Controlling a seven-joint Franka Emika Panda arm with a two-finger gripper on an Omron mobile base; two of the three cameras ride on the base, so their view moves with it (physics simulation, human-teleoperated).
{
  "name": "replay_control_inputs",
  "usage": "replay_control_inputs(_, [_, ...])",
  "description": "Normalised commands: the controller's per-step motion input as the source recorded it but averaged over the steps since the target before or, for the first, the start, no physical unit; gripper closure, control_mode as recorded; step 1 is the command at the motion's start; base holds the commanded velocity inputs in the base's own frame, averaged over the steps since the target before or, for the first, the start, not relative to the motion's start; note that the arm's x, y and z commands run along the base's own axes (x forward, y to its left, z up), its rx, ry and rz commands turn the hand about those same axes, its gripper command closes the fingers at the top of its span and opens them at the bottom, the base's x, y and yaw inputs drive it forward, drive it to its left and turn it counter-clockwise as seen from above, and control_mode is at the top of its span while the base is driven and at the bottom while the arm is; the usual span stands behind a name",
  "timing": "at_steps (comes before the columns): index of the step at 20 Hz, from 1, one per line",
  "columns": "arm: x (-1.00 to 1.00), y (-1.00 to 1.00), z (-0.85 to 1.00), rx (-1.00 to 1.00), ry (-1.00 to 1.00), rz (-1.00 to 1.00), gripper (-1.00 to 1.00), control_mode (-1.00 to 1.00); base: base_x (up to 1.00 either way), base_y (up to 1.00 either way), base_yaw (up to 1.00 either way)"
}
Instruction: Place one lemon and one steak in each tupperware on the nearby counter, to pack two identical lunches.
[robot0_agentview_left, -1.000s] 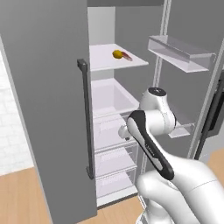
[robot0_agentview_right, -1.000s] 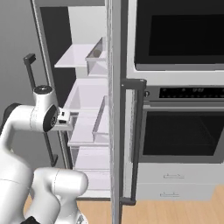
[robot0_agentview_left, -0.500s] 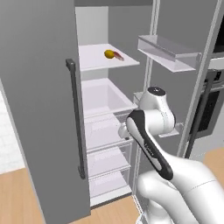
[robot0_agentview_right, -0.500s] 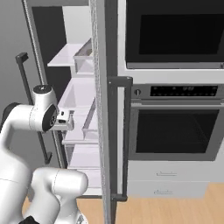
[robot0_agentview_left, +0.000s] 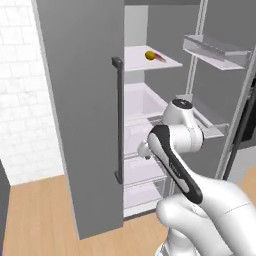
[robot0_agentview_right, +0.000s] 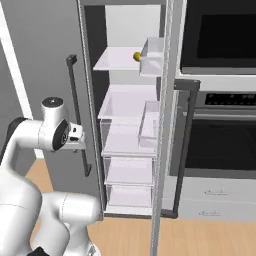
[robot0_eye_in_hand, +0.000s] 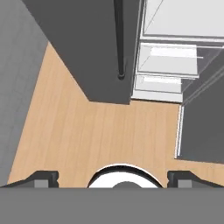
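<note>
A yellow lemon (robot0_agentview_left: 149, 54) lies on the upper shelf of the open fridge, and a red-brown steak (robot0_agentview_left: 160, 58) lies right beside it. In the right base view the lemon (robot0_agentview_right: 136, 56) peeks out next to a door bin. My arm is folded in front of the fridge, well below that shelf. In the hand view my gripper (robot0_eye_in_hand: 113, 177) points down at the wooden floor; its fingertips (robot0_eye_in_hand: 41, 177) stand wide apart, open with nothing between them. The tupperware and the counter are out of view.
The fridge's left door with its dark handle (robot0_agentview_left: 118, 120) stands shut close to my arm. The right door carries clear bins (robot0_agentview_left: 215, 50). Drawers (robot0_agentview_right: 129, 170) fill the fridge's lower part. A built-in oven (robot0_agentview_right: 220, 140) is to the right, and a white tiled wall (robot0_agentview_left: 25, 100) to the left.
Both base views have shifted with the base, so the fridge now sits further right in them. The arm keeps its folded pose and the gripper stays open.
</note>
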Motion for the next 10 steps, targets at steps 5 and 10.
replay_control_inputs(5, [0.00,0.00,0.00,0.00,0.00,0.00,-1.00,1.00,0.85,0.49,0.01])
replay_control_inputs(10, [0.00,0.00,0.00,0.00,0.00,0.00,-1.00,1.00,0.34,-0.79,0.01])
